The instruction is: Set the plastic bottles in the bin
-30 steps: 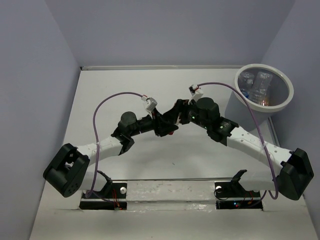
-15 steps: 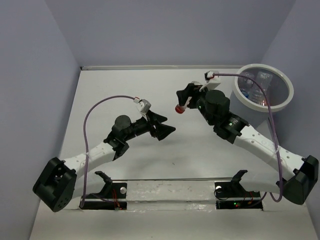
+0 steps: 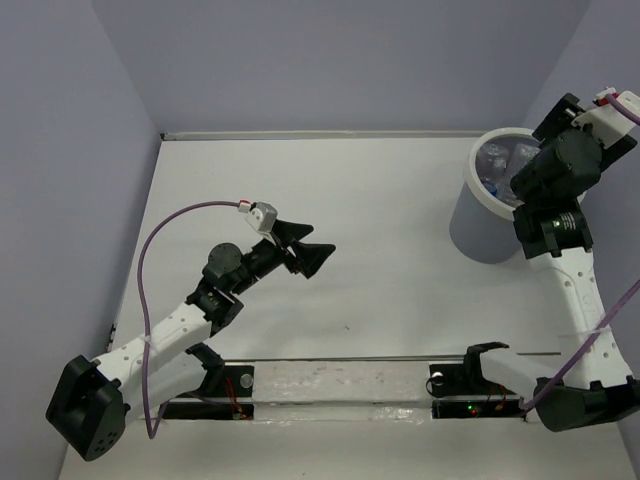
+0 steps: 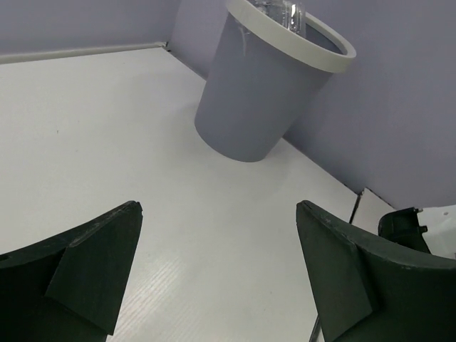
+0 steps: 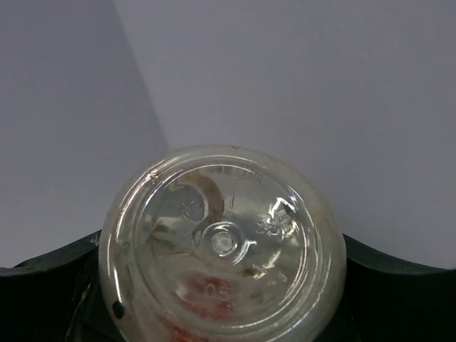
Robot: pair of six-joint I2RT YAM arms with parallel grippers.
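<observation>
Holding the bottle (image 5: 221, 239) pinched in our right pincer (image 5: 222, 303) above the bin (image 3: 478, 228) at the surface's far right corner, we judge a drop is due; our left pincer (image 3: 316, 243) hangs spread and empty.

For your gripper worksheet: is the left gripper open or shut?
Open. The left gripper shows its fingers wide apart, only table between them.

Bottle (image 5: 222, 242) – clear glossy plastic; bin (image 4: 249, 100) – smooth matt grey; left fingers (image 4: 92, 278) matt black.
</observation>
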